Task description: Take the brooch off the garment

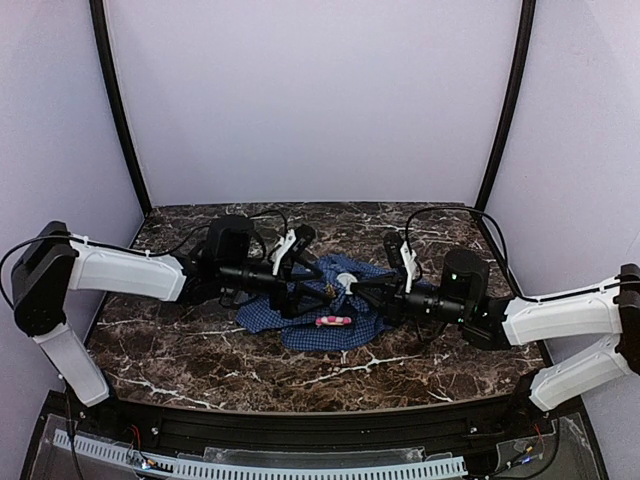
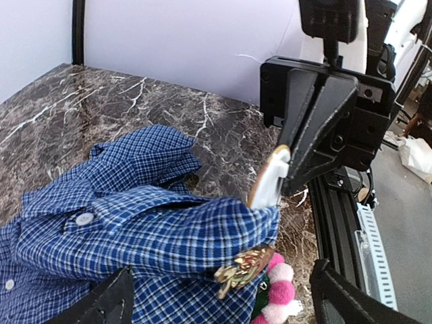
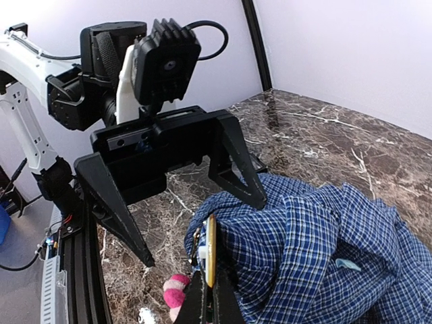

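Left gripper [image 3: 202,231] wide open beside checked blue shirt [image 2: 135,229]; right gripper [image 2: 287,179] clamped on gold-rimmed white disc [image 2: 268,182] at its fold.

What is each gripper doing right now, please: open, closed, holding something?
Left gripper: open, holding nothing.
Right gripper: closed on a white gold-rimmed disc, probably the brooch, at a fold of the shirt.
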